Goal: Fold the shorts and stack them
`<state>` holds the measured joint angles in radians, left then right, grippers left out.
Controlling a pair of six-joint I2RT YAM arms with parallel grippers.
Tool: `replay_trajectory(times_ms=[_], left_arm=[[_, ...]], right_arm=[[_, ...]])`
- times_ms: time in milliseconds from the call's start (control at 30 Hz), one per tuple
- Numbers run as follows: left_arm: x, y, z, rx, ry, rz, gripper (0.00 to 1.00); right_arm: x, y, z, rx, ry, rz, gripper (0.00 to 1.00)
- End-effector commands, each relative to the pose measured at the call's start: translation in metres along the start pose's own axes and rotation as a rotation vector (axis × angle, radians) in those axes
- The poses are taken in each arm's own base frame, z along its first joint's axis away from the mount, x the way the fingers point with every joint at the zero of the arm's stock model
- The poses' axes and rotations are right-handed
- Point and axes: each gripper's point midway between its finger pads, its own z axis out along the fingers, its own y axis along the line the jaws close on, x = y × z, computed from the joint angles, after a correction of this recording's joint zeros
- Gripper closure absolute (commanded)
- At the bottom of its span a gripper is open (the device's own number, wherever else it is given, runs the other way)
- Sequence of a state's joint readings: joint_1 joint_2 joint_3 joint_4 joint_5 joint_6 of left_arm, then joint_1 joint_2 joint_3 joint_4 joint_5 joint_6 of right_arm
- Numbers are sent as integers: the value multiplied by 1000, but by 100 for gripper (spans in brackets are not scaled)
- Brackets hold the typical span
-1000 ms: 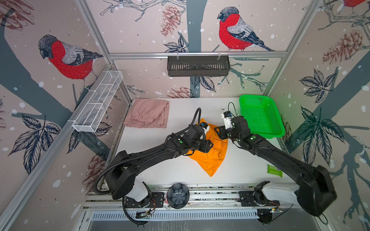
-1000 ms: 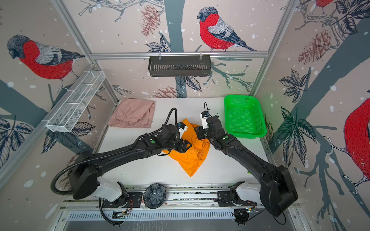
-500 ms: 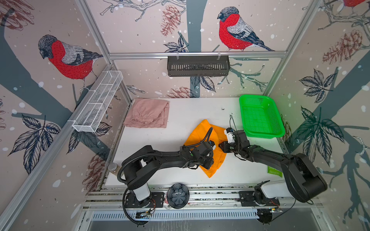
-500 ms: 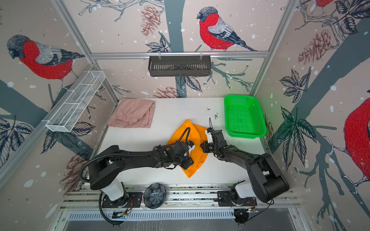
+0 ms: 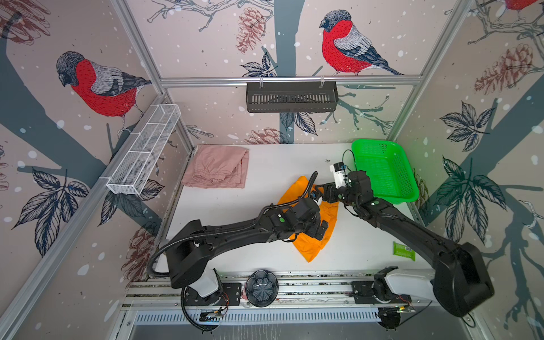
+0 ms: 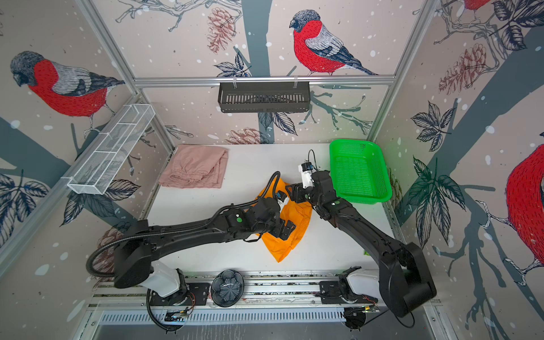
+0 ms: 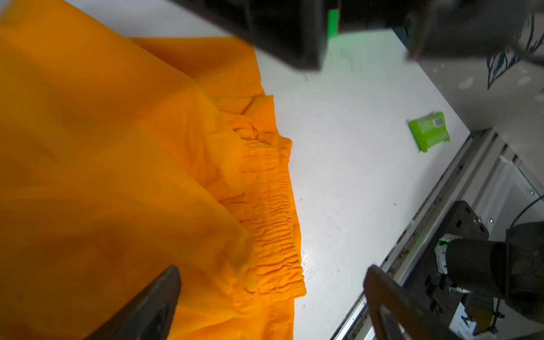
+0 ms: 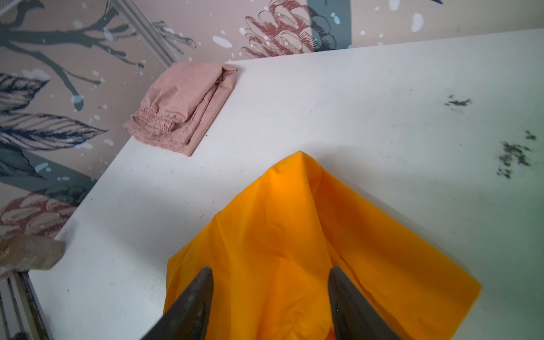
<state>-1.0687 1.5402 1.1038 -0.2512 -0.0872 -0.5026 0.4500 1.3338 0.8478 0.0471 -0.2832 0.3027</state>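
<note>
Our left gripper (image 7: 272, 269) has its fingers spread wide and pinches nothing. The orange shorts (image 7: 117, 176) lie under and between them, with the gathered waistband (image 7: 270, 206) just ahead of the tips. The cloth here is rumpled, with several layers overlapping. If we close on this spot we may catch only the top layer, and the fold would come out crooked. The waistband is bulky, so a pinch on it could slip off.

Our right gripper (image 8: 270, 269) also has its fingers apart, over the other end of the same shorts. A pointed corner lies beyond the tips, and as far as we can see nothing is gripped. Both grippers work close together over one small garment, so we judge that a careless reach could knock one arm against the other or drag the cloth askew.

Far beyond the right fingers, the pink shorts (image 8: 182, 103) lie folded at the table (image 8: 353, 103) corner, well apart from the orange pair. Carrying a loose orange fold that far could let it fall open, or shove the pink pair out of shape on landing.
</note>
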Motion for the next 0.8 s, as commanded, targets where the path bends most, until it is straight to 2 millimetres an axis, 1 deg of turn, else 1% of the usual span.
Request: replay_trajectory(times_ms=[0, 33, 67, 100, 167, 200, 267, 333, 533, 633, 733, 767], left_arm=[[11, 56, -15, -167, 19, -129, 3], [12, 68, -18, -168, 4, -173, 3], [18, 78, -19, -167, -1, -207, 4], [21, 87, -20, -159, -16, -237, 6], [22, 97, -23, -150, -74, -259, 11], [21, 100, -24, -150, -108, -261, 15], [19, 103, -25, -143, -151, -254, 27], [22, 107, -20, -143, -165, -251, 35], [43, 115, 5, -162, -92, -253, 48], [50, 119, 15, -182, -58, -246, 52], [45, 125, 16, -207, -46, -247, 54], [43, 127, 14, -214, -47, -248, 54]], right_arm=[[1, 11, 29, -28, 88, -128, 36], [0, 15, 42, -41, 106, -152, 36], [0, 21, 52, -58, 122, -175, 40], [-1, 27, 63, -88, 134, -198, 49], [-1, 34, 80, -146, 147, -210, 57], [0, 34, 89, -171, 152, -209, 63], [5, 26, 104, -184, 169, -193, 67], [16, 12, 120, -192, 201, -168, 70], [48, -45, 155, -170, 256, -61, 71], [56, -75, 166, -124, 248, 8, 71], [52, -106, 166, -55, 215, 99, 71], [49, -113, 164, -39, 198, 120, 71]])
